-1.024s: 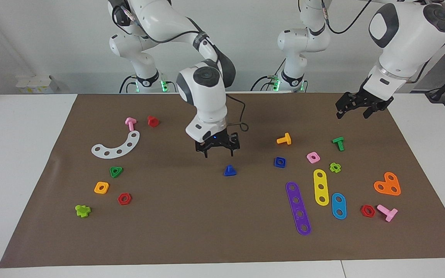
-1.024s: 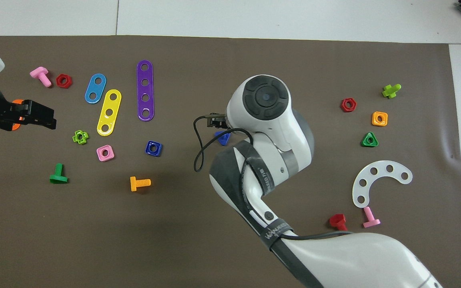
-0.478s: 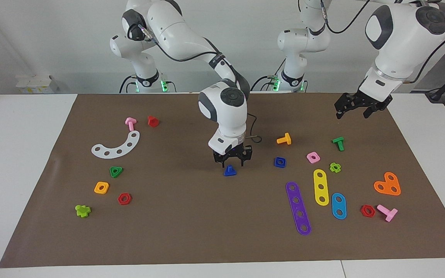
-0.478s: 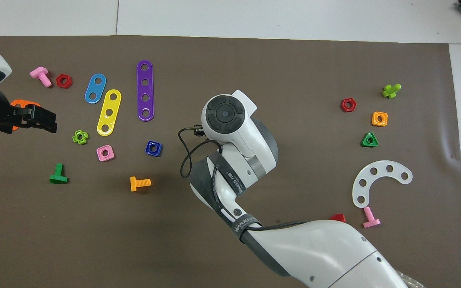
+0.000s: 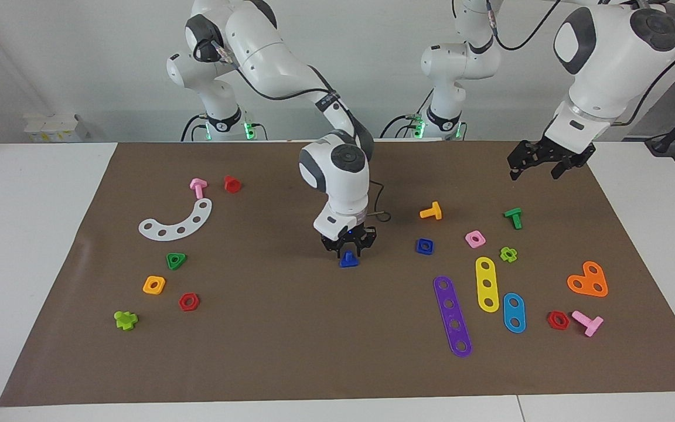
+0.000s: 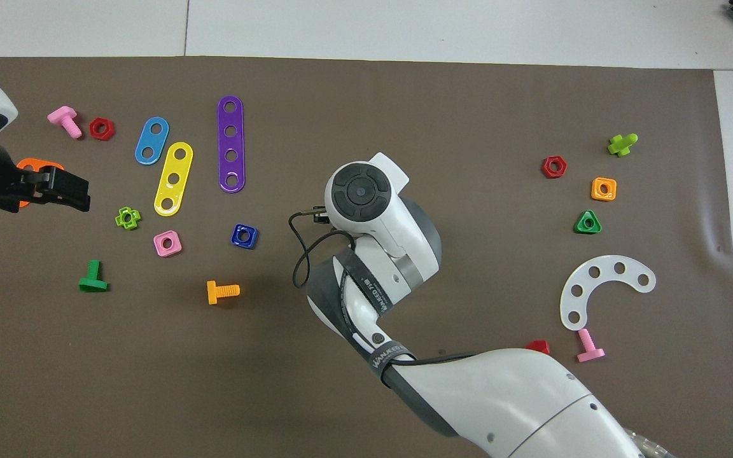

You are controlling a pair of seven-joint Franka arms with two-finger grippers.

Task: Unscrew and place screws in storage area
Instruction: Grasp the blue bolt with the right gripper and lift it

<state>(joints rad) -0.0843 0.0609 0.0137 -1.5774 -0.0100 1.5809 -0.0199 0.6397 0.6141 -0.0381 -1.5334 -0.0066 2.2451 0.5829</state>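
The dark-blue bolt (image 5: 348, 258) stands on its triangular head in the middle of the brown mat (image 5: 290, 346), stem up. My right gripper (image 5: 349, 252) is down on it, fingers closing in on the stem from both sides. In the overhead view the right arm's wrist (image 6: 360, 191) hides bolt and gripper. The matching dark-blue square nut (image 5: 425, 246) (image 6: 244, 235) lies apart from it, toward the left arm's end. My left gripper (image 5: 534, 171) (image 6: 67, 191) hangs open and empty above the mat, over the orange heart-shaped plate (image 6: 28, 166), and waits.
Purple (image 5: 452, 316), yellow (image 5: 487, 283) and blue (image 5: 514, 312) strips, an orange bolt (image 5: 431, 211), a green bolt (image 5: 513, 217) and a pink nut (image 5: 475, 238) lie at the left arm's end. A white arc (image 5: 176, 221), a green triangular nut (image 5: 176, 260), a red nut and a red bolt lie at the right arm's end.
My right gripper came down over the blue bolt and narrowed its fingers around the stem. The left gripper stayed where it was.
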